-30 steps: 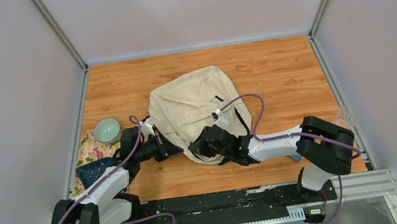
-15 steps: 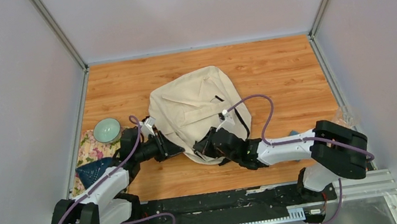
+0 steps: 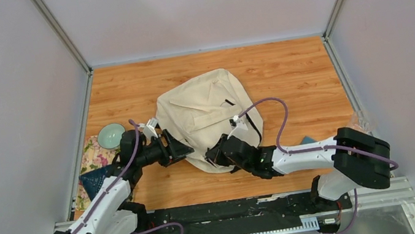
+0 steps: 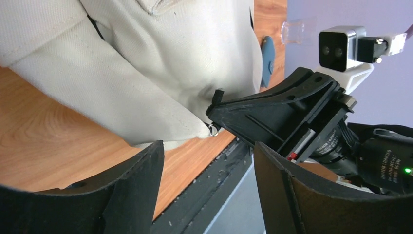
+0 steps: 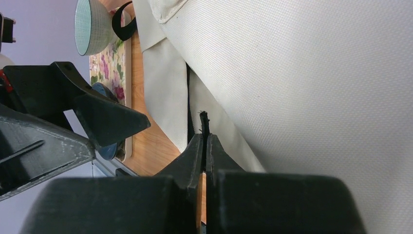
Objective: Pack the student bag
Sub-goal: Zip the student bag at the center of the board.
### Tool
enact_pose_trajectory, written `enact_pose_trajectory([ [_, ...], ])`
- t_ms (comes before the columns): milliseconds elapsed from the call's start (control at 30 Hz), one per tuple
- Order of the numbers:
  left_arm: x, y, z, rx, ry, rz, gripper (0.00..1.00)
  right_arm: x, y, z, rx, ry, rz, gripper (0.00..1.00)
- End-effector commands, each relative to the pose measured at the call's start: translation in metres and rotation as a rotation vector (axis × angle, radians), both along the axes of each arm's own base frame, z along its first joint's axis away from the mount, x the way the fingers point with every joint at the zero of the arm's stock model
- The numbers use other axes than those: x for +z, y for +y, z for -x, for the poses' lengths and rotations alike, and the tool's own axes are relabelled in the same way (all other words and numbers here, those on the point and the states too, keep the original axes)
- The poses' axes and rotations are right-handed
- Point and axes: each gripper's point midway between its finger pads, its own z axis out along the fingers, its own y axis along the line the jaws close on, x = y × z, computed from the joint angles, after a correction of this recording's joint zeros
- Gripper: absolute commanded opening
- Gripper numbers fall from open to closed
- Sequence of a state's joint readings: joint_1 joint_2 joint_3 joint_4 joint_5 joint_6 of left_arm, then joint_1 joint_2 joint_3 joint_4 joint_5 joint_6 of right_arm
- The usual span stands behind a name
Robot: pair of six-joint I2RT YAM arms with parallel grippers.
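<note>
The student bag (image 3: 207, 112), a cream fabric backpack with black straps, lies in the middle of the wooden table. It fills the left wrist view (image 4: 160, 58) and the right wrist view (image 5: 316, 97). My right gripper (image 3: 215, 153) is at its near edge, shut on a thin black zipper pull (image 5: 203, 121) that sticks out past the fingertips (image 5: 195, 151). My left gripper (image 3: 184, 151) is just left of the bag's near corner, open with nothing between its fingers (image 4: 141, 180). It faces the right gripper (image 4: 219, 105) and a small metal ring (image 4: 213, 128) on the bag's edge.
A teal bowl (image 3: 111, 135) sits on a floral cloth (image 3: 93, 156) at the left edge, with a dark blue item (image 3: 95, 180) beside it. A blue object (image 3: 306, 139) and clear plastic (image 3: 360, 122) lie at the right. The black rail (image 3: 237, 209) runs along the near edge.
My left gripper has opened wide and risen slightly at the bag's corner. The right gripper has closed fully on the zipper pull and its arm has shifted slightly right.
</note>
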State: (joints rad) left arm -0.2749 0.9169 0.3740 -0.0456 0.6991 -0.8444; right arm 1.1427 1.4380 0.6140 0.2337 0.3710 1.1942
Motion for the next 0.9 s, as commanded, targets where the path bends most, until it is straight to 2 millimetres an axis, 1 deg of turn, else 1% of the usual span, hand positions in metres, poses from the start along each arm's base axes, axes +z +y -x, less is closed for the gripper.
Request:
enact_pose_trajectory([
  [0,0.011,-0.002,0.01,0.045,0.102,0.071,0.75,0.025,-0.001,-0.007,-0.027,-0.069,-0.026,0.0],
  [133,0.001,-0.002,0.023,0.056,0.167,0.061,0.76,0.031,-0.001,-0.007,-0.026,-0.084,-0.032,0.0],
  [167,-0.008,-0.001,0.026,0.069,0.181,0.052,0.76,0.033,-0.001,-0.007,-0.024,-0.087,-0.034,0.0],
  [233,-0.007,-0.008,0.029,0.063,0.188,0.09,0.76,0.037,0.0,-0.007,-0.021,-0.094,-0.041,0.0],
  [267,-0.015,-0.01,0.033,0.064,0.203,0.096,0.77,0.038,0.0,-0.007,-0.019,-0.097,-0.042,0.0],
  [300,-0.012,-0.015,0.031,0.053,0.173,0.11,0.76,0.038,0.001,-0.007,-0.017,-0.099,-0.043,0.0],
  [367,-0.02,-0.016,0.031,0.077,0.191,0.107,0.77,0.04,0.002,-0.005,-0.011,-0.101,-0.046,0.0],
  [433,-0.019,-0.019,0.024,0.099,0.19,0.141,0.77,0.04,0.003,-0.002,-0.003,-0.104,-0.045,0.0],
  [467,-0.022,-0.018,0.022,0.115,0.194,0.149,0.77,0.04,0.003,0.0,0.002,-0.102,-0.047,0.0],
  [500,-0.016,-0.021,0.016,0.118,0.158,0.175,0.77,0.039,0.003,0.001,0.005,-0.101,-0.043,0.0],
  [633,-0.007,-0.025,0.0,0.14,0.142,0.2,0.77,0.036,0.005,0.011,0.026,-0.095,-0.036,0.0],
  [667,0.002,-0.029,-0.002,0.121,0.125,0.219,0.78,0.036,0.005,0.012,0.026,-0.094,-0.034,0.0],
  [767,0.008,-0.033,-0.006,0.116,0.145,0.233,0.78,0.034,0.005,0.016,0.028,-0.094,-0.026,0.0],
  [867,0.005,-0.03,-0.004,0.136,0.178,0.22,0.78,0.032,0.006,0.017,0.029,-0.093,-0.02,0.0],
])
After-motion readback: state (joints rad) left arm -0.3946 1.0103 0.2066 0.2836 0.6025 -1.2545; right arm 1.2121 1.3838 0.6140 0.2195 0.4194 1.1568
